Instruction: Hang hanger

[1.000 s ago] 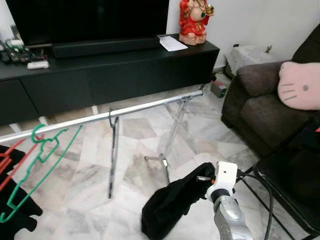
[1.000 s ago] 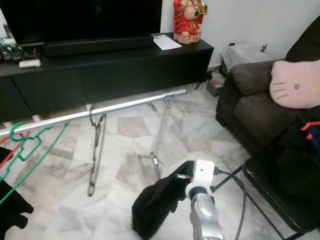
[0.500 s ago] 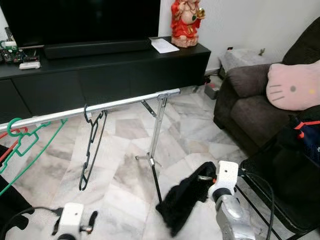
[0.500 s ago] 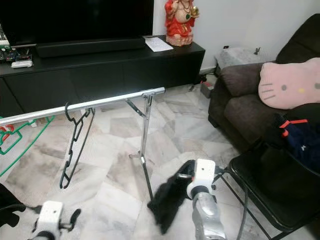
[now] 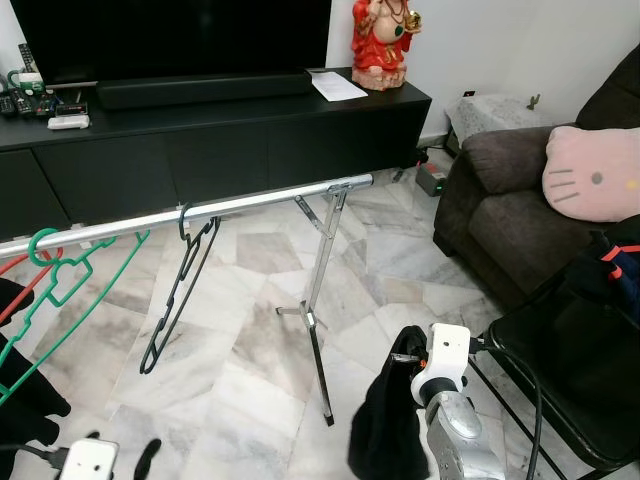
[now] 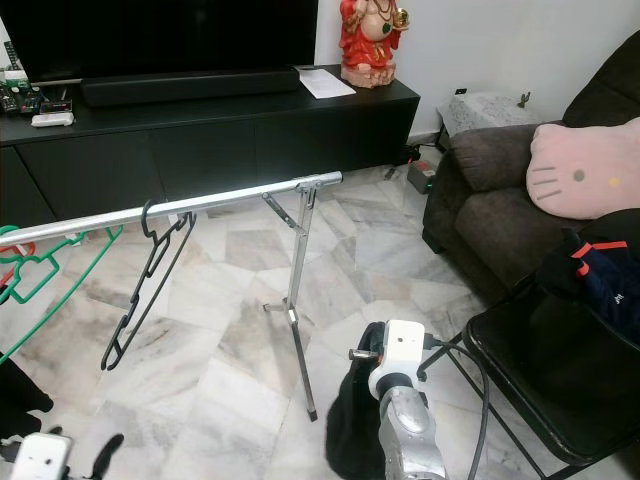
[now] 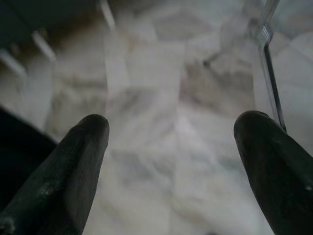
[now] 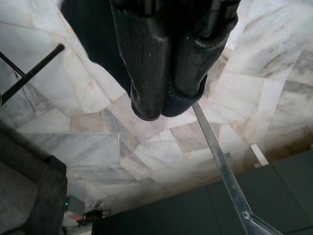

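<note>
While I look down across the marble floor (image 5: 250, 350), my left gripper (image 7: 171, 132) sits low at the left edge of the head view, its two black fingers (image 7: 68, 166) spread wide with nothing between them, hovering over bare tiles. Just above it, at the far left, a green hanger (image 5: 60, 290) and a red hanger (image 5: 25, 280) hook over the silver rail (image 5: 200, 212), with dark clothing (image 5: 20, 390) draped below them. Further along the rail, a black hanger (image 5: 180, 290) hangs empty by its hook and swings at a slant, well apart from the green one. The rail ends at a folding silver leg (image 5: 318, 300) standing on the floor in front of the black TV cabinet (image 5: 200, 150), which carries a red figurine (image 5: 385, 40) and a sheet of paper (image 5: 340, 85). Lower right, my right gripper (image 8: 166, 98) has its fingers pressed together, pinching a black garment (image 5: 385, 420) that droops toward the floor. Beyond it stand a black chair (image 5: 570, 380) and a brown sofa (image 5: 500, 200) with a pink cushion (image 5: 595, 180).
</note>
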### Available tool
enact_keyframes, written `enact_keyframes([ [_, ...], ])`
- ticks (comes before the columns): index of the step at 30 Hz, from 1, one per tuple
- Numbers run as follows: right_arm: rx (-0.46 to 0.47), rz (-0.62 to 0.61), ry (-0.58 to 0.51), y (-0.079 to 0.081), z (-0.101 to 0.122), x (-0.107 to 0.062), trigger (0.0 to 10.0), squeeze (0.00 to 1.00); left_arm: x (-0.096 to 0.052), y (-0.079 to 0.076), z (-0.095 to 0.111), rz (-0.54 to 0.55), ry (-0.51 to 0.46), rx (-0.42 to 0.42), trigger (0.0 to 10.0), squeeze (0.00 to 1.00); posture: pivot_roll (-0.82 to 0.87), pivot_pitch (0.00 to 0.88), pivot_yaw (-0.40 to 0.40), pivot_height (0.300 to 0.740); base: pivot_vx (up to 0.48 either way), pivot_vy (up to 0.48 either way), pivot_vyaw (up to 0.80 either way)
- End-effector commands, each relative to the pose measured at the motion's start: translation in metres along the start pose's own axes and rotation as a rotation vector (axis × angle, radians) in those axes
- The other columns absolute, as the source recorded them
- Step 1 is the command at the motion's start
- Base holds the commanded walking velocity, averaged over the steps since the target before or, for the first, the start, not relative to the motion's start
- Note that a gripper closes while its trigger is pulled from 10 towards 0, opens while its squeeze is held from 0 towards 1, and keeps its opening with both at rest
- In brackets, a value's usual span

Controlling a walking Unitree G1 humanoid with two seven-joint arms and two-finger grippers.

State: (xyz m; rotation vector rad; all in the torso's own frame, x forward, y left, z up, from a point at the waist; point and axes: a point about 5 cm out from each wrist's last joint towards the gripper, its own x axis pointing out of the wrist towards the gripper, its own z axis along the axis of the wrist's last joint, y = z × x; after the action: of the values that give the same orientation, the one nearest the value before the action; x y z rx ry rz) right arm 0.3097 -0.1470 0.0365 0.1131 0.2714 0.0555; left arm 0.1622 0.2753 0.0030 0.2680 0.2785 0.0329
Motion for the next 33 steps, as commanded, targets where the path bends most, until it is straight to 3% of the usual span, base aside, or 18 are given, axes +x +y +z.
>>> enact_keyframes([
  [1, -0.007, 0.001, -0.015, -0.002, 0.003, 0.001, 10.0, 0.00, 0.000, 0.002, 0.015, -0.035, -0.063, 0.048, 10.0, 0.00, 0.02, 0.124, -0.063, 0.740, 0.000, 0.000, 0.00],
  [5, -0.010, 0.004, -0.014, -0.002, 0.003, 0.002, 10.0, 0.00, 0.007, 0.007, 0.044, -0.023, -0.175, 0.142, 10.0, 0.00, 0.03, 0.116, -0.066, 0.740, 0.000, 0.000, 0.00],
  [8, -0.013, 0.009, -0.013, -0.001, 0.003, 0.002, 10.0, 0.00, 0.013, 0.007, 0.055, -0.022, -0.203, 0.123, 10.0, 0.00, 0.02, 0.106, -0.065, 0.740, 0.000, 0.000, 0.00],
  [19, -0.023, 0.010, -0.016, -0.003, 0.004, 0.002, 10.0, 0.00, 0.008, -0.003, 0.093, -0.004, -0.317, 0.067, 10.0, 0.00, 0.02, 0.116, -0.071, 0.740, 0.000, 0.000, 0.00],
  [23, -0.024, 0.010, -0.011, -0.003, 0.003, 0.002, 10.0, 0.00, 0.018, -0.012, 0.116, -0.061, -0.365, -0.013, 10.0, 0.00, 0.03, 0.123, -0.075, 0.740, 0.000, 0.000, 0.00],
  [26, -0.022, 0.010, -0.014, 0.000, 0.004, 0.002, 10.0, 0.00, 0.035, -0.024, 0.126, -0.146, -0.353, -0.028, 10.0, 0.00, 0.02, 0.127, -0.072, 0.740, 0.000, 0.000, 0.00],
  [33, -0.014, -0.004, -0.025, 0.000, 0.005, 0.002, 10.0, 0.00, 0.073, -0.036, 0.144, -0.180, -0.324, -0.104, 10.0, 0.00, 0.00, 0.129, -0.058, 0.740, 0.000, 0.000, 0.00],
])
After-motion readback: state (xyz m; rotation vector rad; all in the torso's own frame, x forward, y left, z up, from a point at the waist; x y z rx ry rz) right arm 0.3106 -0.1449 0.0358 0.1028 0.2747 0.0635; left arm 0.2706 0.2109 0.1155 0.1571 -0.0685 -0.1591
